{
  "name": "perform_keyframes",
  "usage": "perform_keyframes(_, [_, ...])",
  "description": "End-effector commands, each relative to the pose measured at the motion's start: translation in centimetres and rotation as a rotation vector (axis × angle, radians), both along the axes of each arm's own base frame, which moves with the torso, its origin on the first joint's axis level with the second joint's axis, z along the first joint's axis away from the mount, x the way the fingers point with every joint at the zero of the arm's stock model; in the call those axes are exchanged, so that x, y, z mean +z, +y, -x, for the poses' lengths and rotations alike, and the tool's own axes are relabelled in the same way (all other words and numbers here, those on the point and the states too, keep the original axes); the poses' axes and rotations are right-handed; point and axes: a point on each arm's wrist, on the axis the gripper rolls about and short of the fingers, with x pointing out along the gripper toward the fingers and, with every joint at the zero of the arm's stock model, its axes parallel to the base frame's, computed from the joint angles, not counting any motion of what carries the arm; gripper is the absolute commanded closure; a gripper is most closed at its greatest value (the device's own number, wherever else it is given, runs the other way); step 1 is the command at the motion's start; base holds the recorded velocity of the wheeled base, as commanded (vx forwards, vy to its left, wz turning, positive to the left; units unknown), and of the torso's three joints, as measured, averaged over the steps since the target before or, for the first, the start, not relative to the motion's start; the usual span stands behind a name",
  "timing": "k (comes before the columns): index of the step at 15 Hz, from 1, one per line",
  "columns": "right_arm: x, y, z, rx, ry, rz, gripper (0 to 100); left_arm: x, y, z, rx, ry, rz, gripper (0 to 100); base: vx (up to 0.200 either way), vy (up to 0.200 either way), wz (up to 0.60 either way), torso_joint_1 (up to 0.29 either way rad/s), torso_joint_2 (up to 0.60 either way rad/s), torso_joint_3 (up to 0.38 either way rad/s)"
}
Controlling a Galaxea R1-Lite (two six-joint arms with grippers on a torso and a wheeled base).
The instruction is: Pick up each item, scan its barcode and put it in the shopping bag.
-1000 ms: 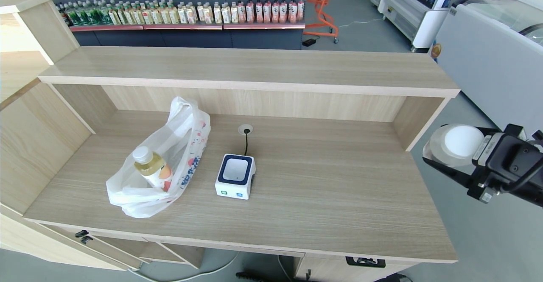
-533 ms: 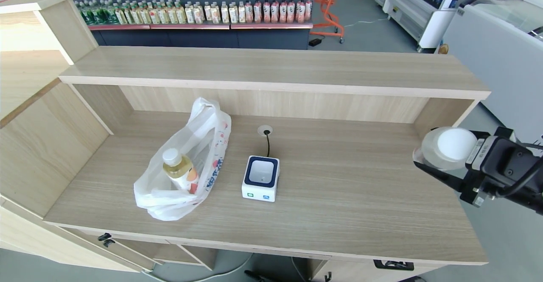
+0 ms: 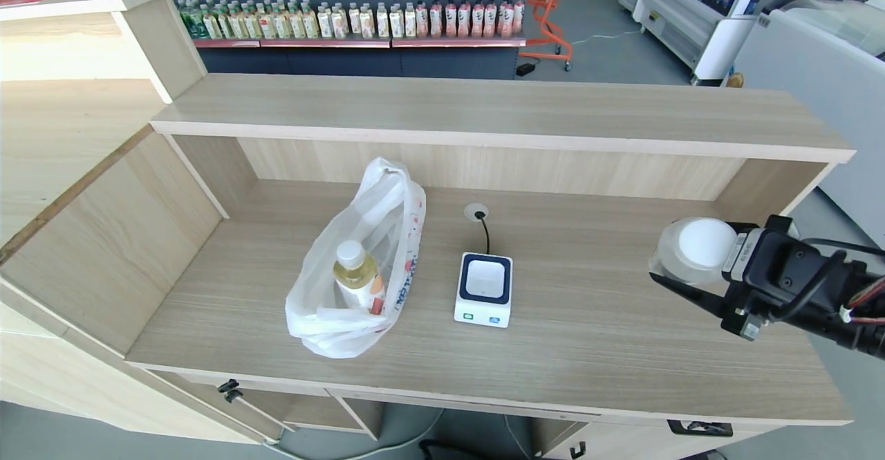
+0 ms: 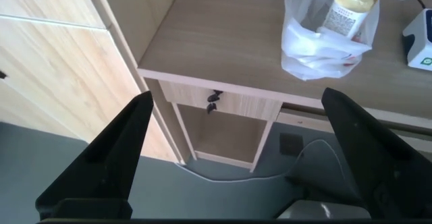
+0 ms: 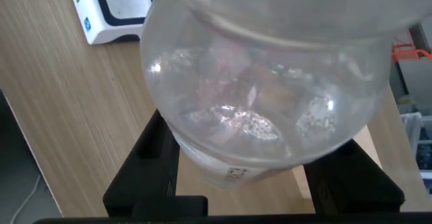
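Head camera panned: everything on the counter has slid toward 3 o'clock in the head view since a second ago. The shopping bag and barcode scanner kept their spacing, so don't log that as motion.

What did move: the right gripper was out past the counter's end and now sits over its 3 o'clock end.

Its jaws are clamped on a clear jar with a white lid. You see one black finger on each side of the jar's body in the right wrist view. The jar is in the air, well apart from the scanner, at the scanner's 3 o'clock.

The scanner sits mid-counter, window up. Its cable runs toward 12 o'clock into a grommet.

The bag is just beside the scanner at its 9 o'clock, mouth open. A drink bottle with a white cap stands inside it.

The left gripper is spread wide with nothing between the fingers. It is raised, off the counter's front edge, near the drawer.
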Motion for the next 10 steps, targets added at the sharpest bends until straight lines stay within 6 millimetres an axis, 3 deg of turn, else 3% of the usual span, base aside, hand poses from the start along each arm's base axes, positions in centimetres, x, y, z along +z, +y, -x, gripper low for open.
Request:
perform_keyframes(1, [-0.2, 0.5, -0.5, 0.018, 0.012, 0.003, 100, 0.0, 0.0, 0.0, 0.000, -0.001, 0.001, 0, 0.000, 0.200, 0.00, 0.002, 0.00, 0.002])
perform_keyframes(4, [-0.6, 0.6, -0.9, 0.017, 0.031, 0.009, 100, 0.0, 0.0, 0.0, 0.000, 0.000, 0.000, 0, 0.000, 0.200, 0.00, 0.001, 0.00, 0.004])
perform_keyframes(8, [-1.0, 0.7, -1.9, 0.011, 0.050, 0.013, 100, 0.0, 0.0, 0.0, -0.002, 0.002, -0.005, 0, 0.000, 0.000, 0.00, 0.000, 0.00, 0.000])
perform_keyframes(10, [-1.1, 0.9, -2.4, 0.020, 0.056, 0.013, 100, 0.0, 0.0, 0.0, -0.003, 0.005, -0.026, 0, 0.200, 0.000, 0.00, 0.007, 0.00, 0.002])
